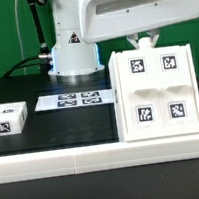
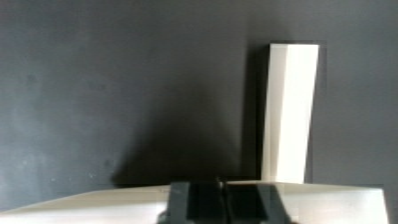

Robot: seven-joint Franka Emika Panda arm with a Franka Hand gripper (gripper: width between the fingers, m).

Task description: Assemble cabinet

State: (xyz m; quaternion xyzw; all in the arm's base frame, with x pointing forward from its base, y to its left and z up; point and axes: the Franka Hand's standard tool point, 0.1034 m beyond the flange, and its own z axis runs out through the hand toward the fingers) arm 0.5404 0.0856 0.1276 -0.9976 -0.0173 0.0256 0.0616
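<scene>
White on the cabinet (image 1: 154,86), with four black-and-white square tags across its face; white too on the small block (image 1: 9,119), one such tag on top; black-patterned squares on the white marker board (image 1: 75,98); matt black for the worktop (image 1: 61,132); plain white on the long rail (image 2: 290,110).

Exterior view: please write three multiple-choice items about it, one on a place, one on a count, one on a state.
1. Where does the marker board lie?
A) between block and cabinet
B) on the cabinet
C) under the block

2. How many tags show on the cabinet's face?
A) two
B) four
C) six

3. The block is:
A) on the marker board
B) inside the cabinet
C) loose on the table

Key: 1 A, it sits between them; 2 B, two rows of two; 3 C, nothing touches it.
</scene>
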